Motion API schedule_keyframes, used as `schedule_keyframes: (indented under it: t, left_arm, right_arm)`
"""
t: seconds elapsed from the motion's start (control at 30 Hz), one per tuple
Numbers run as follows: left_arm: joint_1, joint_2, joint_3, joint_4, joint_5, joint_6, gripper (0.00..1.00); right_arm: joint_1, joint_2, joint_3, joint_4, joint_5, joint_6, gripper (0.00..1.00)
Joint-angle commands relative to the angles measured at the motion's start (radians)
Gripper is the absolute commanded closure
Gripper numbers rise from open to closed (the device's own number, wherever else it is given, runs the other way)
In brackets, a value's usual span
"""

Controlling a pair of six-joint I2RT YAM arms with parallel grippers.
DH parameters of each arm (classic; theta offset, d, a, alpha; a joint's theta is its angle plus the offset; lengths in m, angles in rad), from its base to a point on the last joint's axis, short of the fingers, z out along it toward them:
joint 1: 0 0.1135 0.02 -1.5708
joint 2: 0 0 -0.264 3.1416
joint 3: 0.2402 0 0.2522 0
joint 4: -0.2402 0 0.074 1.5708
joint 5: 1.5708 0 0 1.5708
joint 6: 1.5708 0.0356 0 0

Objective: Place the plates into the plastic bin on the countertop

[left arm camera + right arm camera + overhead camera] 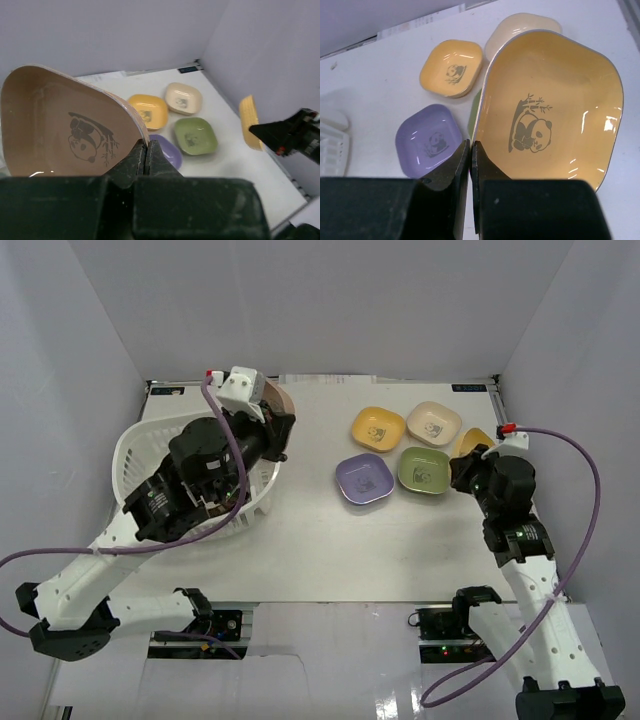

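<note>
Holds brown plate (65, 130) by its rim in left end effector (146, 150), fingers pinched together on the edge. Shows plate tilted up, inside w/ panda print (90, 137) facing the wrist cam. In top view, puts that plate upper left of centre, at the right-hand rim of bin (130, 455). Can't tell if touching the rim.

Shows bin at left of frame on table (330, 550): white, oval, slotted sides, mostly hidden under left arm (120, 550).

Holds orange plate (555, 105) the same way in right end effector (470, 150), clamped on the near edge. Has it tipped up on edge at right of top view, just right of the other plates. Can't tell whether fully clear of table.

Shows four more plates flat on table, right of centre in top view, in a 2x2 cluster:
- yellow plate (378, 428), upper left
- cream plate (433, 423), upper right, just beside yellow plate
- purple plate (364, 479), lower left
- green plate (424, 470), lower right, just beside purple plate

Shows all four well apart from bin, w/ bare table between.
</note>
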Motion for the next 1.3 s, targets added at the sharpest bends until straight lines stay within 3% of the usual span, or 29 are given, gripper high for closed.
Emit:
schedule_keyframes:
  t: [0.0, 0.03, 0.07, 0.13, 0.3, 0.47, 0.6, 0.87, 1.1, 1.27]
  left_arm:
    - [0.053, 0.062, -0.018, -0.173, -0.153, 0.112, 1.0]
    - [0.159, 0.083, -0.026, -0.184, -0.112, 0.113, 1.0]
    - [0.22, 0.088, -0.042, -0.187, 0.024, 0.113, 1.0]
    - [0.369, 0.116, -0.105, -0.198, 0.105, 0.109, 1.0]
    - [0.422, 0.2, -0.149, -0.25, -0.011, 0.081, 1.0]
    - [0.5, 0.266, -0.23, -0.262, -0.013, 0.02, 1.0]
    - [0.564, 0.287, -0.297, -0.236, -0.041, -0.02, 0.85]
    - [0.6, 0.232, -0.369, -0.161, 0.01, -0.04, 0.38]
    - [0.598, -0.054, -0.282, -0.074, 0.131, -0.078, 0.02]
    - [0.598, -0.302, -0.205, -0.003, 0.199, -0.12, 0.02]
  right_arm:
    - [0.097, 0.026, 0.078, 0.051, -0.047, 0.009, 0.92]
    - [0.138, 0.056, 0.09, 0.051, -0.023, 0.006, 0.92]
    - [0.24, 0.075, 0.104, 0.051, 0.043, 0.003, 0.92]
    - [0.344, 0.124, 0.142, 0.062, 0.1, -0.011, 0.92]
    - [0.609, 0.245, 0.225, 0.115, 0.217, -0.04, 0.92]
    - [0.821, 0.422, 0.368, 0.152, 0.32, -0.106, 0.92]
    - [0.898, 0.52, 0.431, 0.187, 0.32, -0.129, 0.92]
    - [0.956, 0.64, 0.5, 0.223, 0.297, -0.147, 0.92]
    - [0.964, 0.779, 0.645, 0.209, 0.24, -0.201, 0.92]
    - [0.97, 0.911, 0.825, 0.21, 0.211, -0.283, 0.92]
